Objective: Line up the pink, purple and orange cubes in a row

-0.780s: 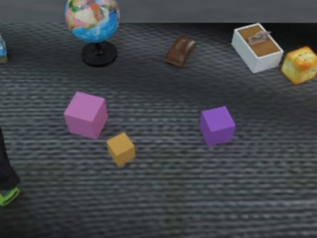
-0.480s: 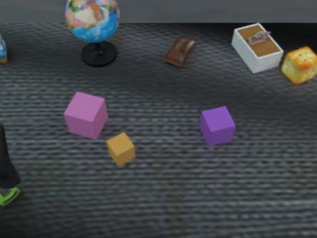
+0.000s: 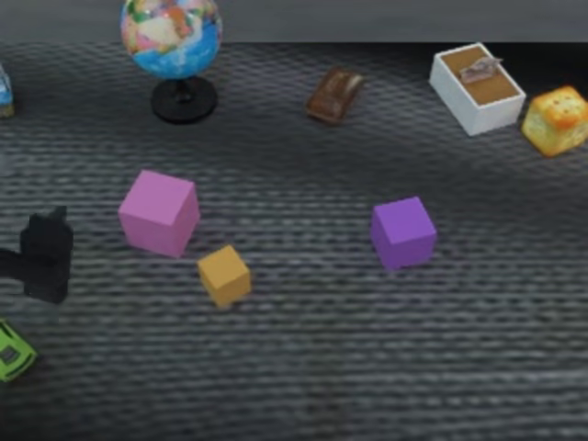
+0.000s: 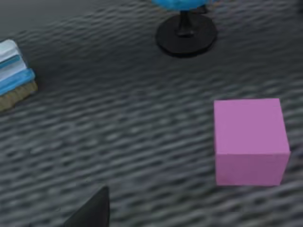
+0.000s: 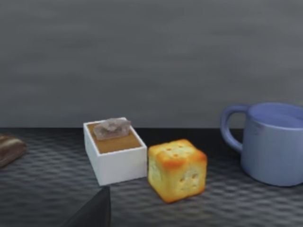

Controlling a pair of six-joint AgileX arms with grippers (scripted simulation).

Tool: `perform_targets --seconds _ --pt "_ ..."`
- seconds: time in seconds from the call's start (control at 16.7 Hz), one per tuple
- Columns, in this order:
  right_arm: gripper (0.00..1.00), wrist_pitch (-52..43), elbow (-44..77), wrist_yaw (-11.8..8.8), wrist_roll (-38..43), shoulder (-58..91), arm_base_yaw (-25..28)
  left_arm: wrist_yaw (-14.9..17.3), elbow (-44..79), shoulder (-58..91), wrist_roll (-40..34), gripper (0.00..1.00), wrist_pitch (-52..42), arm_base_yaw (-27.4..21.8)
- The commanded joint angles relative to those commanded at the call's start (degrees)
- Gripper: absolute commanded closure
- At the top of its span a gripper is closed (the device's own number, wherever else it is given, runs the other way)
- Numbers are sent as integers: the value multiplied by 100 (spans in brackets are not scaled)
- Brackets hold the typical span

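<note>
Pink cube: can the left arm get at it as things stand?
Probably yes. The left gripper sits at the table's left edge, beside the pink cube, with only bare mat between them. The orange cube lies on the pink cube's far side, close but apart, so it shouldn't block that approach.

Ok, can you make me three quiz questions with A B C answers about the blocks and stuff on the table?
1. Where is the orange cube?
A. beside the pink cube
B. on the purple cube
C. inside the white box

2. How many plain cubes are there?
A. two
B. three
C. five

3. What is the left gripper doing?
A. holding the pink cube
B. pushing the globe
C. holding nothing

Answers: 1 A, it sits just by the pink cube's corner. 2 B, pink, purple, orange. 3 C, it is apart from every cube.
</note>
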Motion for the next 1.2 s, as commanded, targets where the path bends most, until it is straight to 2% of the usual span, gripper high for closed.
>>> perform_targets --seconds 0.36,0.66,0.9,1.2 --pt "0 0 0 0 0 0 0 -12 2598 3855 849 0 -1945 -866" --pt "0 0 0 0 0 0 0 -3 4466 6242 1427 0 -3253 -1473" --pt "0 0 0 0 0 0 0 4 5512 7525 1729 0 -3882 -1791" --pt "0 0 0 0 0 0 0 6 5880 7907 1832 0 -4082 -1900"
